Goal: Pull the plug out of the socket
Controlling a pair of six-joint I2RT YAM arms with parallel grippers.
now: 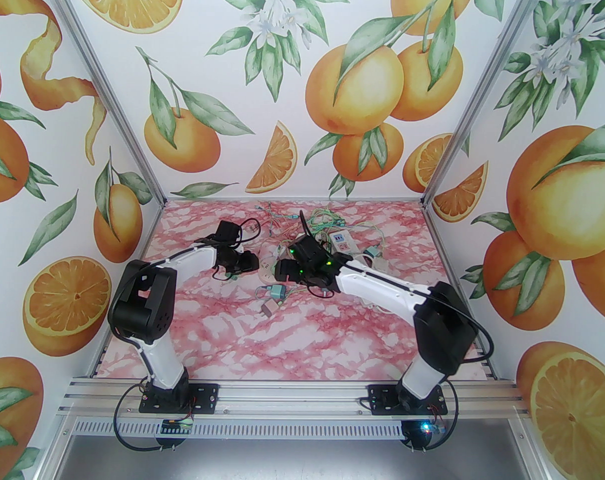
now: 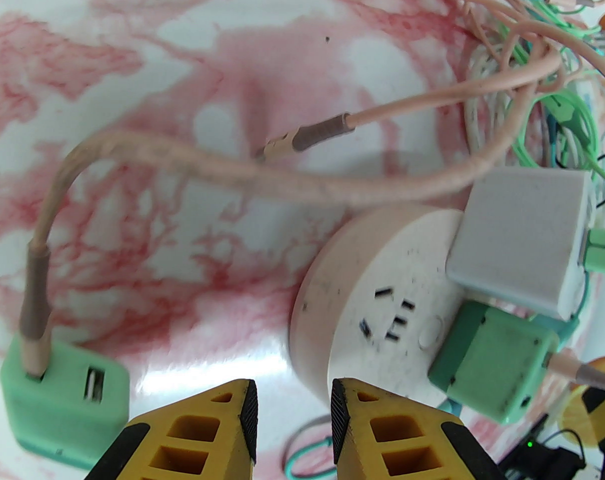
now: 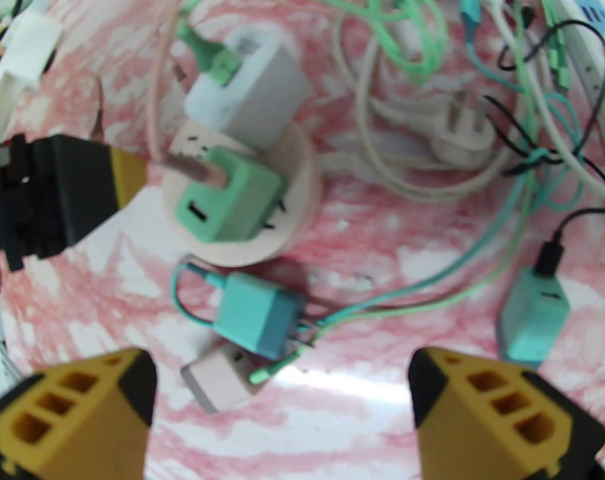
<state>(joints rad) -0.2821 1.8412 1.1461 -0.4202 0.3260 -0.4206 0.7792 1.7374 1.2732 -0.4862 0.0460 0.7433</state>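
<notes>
Our left gripper (image 2: 293,418), narrowed but empty, hovers near the socket (image 2: 342,278) bearing a green plug (image 2: 492,363); our right gripper (image 3: 282,393) gapes, empty.

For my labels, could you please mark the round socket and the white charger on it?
round socket (image 2: 377,268): left wrist view, bare top face
white charger (image 2: 522,238): left wrist view, its broad side

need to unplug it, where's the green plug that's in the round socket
Right wrist view, left of centre: the green plug sits in the round socket, beside the white plug on the same socket.
</notes>
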